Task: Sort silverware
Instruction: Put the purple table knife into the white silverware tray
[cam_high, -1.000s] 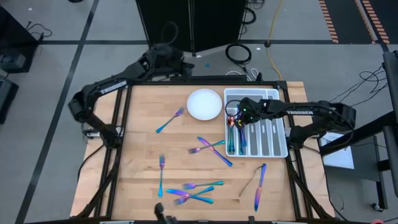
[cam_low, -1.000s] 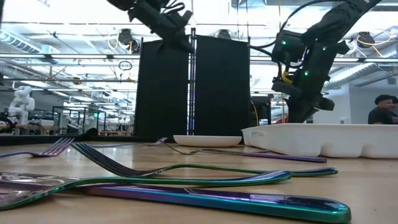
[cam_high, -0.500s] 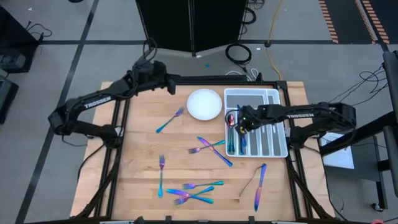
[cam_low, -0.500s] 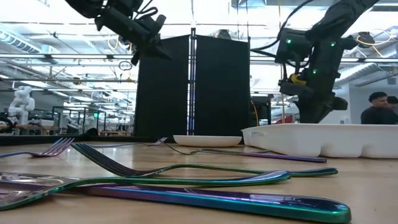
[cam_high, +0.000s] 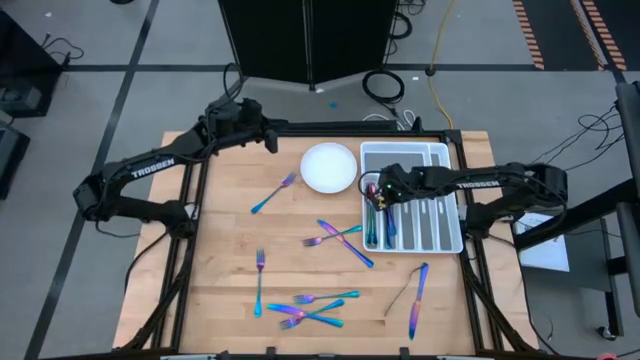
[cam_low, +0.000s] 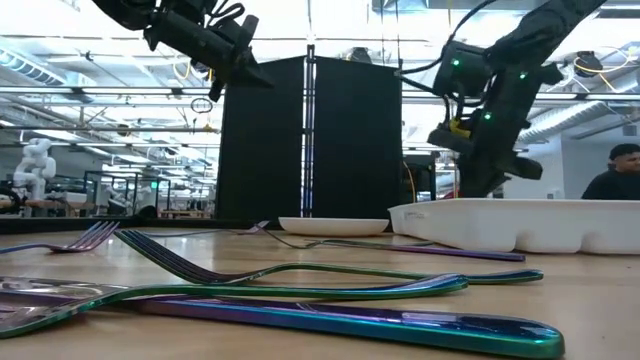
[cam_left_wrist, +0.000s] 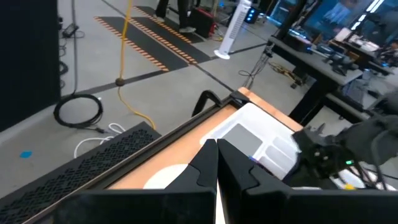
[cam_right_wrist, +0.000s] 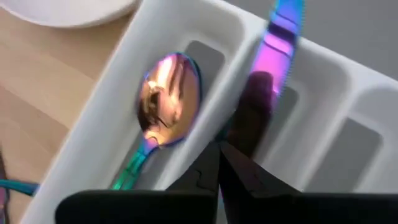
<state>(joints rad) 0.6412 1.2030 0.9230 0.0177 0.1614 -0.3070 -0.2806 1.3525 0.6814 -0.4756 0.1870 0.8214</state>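
Note:
Iridescent forks, spoons and knives lie scattered on the wooden table: a fork, a crossed group, a fork, a cluster and a knife. A few pieces lie in the white tray, among them a spoon in its left compartment. My right gripper hangs over the tray's left compartments, shut and empty, just above a purple knife. My left gripper is shut and empty, raised over the table's far left corner. My right gripper has its two shut fingers over the knife, at the dark lower stretch just beyond the fingertips. The fingers lie along the knife. Its blade points away from the gripper and reaches over the tray's end wall. Which part rests on the tray does not show.
A round white plate sits left of the tray near the far edge. Bare wood shows in the table's near right and far left areas. A black frame rims the table. A person shows at the right of the low view.
My left arm has swung from the middle of the far edge toward the table's left edge, its gripper now lower and over the far left corner. My right gripper has stayed over the tray's left compartments, shifting only slightly.

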